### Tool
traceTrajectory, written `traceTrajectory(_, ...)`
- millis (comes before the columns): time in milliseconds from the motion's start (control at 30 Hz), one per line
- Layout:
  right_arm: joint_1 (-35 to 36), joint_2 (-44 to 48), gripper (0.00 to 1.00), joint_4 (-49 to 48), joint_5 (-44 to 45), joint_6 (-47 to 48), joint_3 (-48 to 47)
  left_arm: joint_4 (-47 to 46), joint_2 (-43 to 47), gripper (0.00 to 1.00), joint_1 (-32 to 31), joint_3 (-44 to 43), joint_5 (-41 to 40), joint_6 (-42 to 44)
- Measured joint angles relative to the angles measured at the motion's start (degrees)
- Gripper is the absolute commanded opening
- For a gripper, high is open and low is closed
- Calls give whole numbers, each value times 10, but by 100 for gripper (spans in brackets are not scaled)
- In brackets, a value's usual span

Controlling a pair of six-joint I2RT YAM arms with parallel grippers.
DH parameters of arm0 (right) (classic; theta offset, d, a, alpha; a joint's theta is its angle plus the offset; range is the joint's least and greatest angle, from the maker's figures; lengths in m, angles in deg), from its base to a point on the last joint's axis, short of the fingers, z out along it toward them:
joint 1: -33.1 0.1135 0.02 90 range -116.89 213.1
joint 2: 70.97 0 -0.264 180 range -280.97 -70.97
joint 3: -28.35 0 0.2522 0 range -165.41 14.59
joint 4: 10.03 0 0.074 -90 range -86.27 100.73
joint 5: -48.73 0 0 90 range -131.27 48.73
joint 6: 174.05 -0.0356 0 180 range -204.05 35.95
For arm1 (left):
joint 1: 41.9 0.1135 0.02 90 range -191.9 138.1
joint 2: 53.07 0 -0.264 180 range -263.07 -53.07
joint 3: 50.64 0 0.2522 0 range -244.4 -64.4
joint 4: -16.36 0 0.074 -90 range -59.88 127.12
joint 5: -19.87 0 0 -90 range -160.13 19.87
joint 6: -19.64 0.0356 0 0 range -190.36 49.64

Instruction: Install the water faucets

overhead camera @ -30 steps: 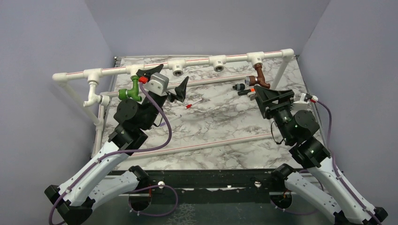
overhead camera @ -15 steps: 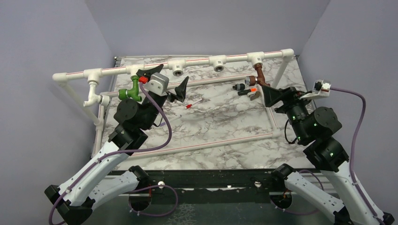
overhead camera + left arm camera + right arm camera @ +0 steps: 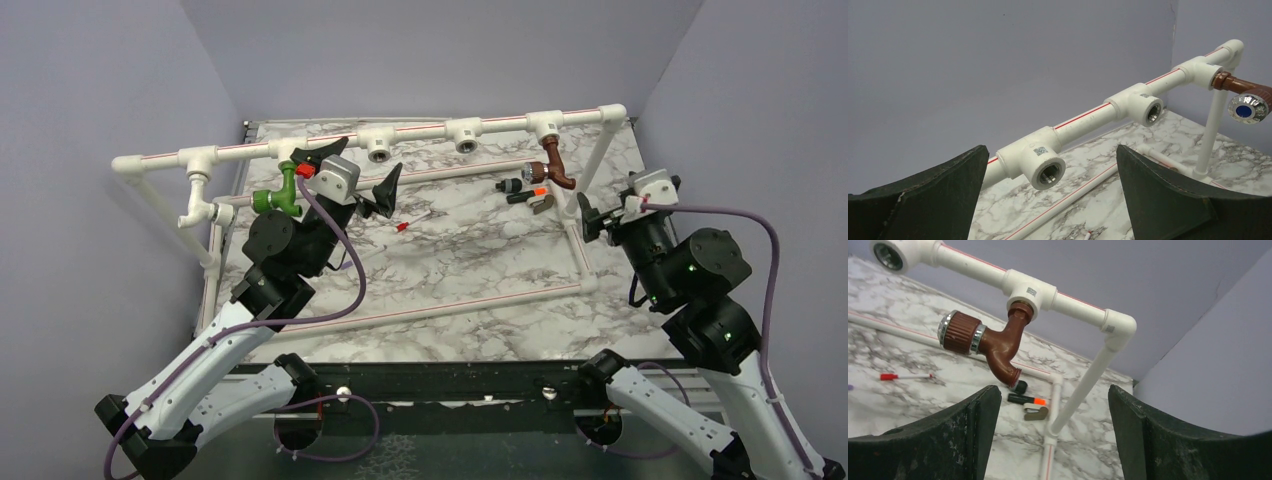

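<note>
Your right pincer (image 3: 1054, 390) hangs spread and empty just short of the brown faucet (image 3: 993, 342), which sits threaded into its tee (image 3: 1029, 292). Your left pincer (image 3: 1050, 150) is spread too, beside the green faucet (image 3: 272, 197) hanging from the pipe frame (image 3: 420, 133). Both look mounted. Next, check tightness or draw clear.
</note>
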State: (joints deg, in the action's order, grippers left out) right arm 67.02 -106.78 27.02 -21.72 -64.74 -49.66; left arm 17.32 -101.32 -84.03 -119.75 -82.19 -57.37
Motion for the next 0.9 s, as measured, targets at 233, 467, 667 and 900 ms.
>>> traceTrajectory(233, 0, -9, 84, 28, -50, 192, -1, 0, 0, 99, 0, 0, 0, 0)
traceTrajectory(467, 0, -28, 85, 46, -70, 355, -1, 0, 0, 99, 0, 0, 0, 0)
traceTrajectory(667, 0, -39, 86, 33, -70, 431, 2, 0, 0, 99, 0, 0, 0, 0)
traceTrajectory(900, 0, -39, 87, 1, -70, 477, 17, 0, 0, 99, 0, 0, 0, 0)
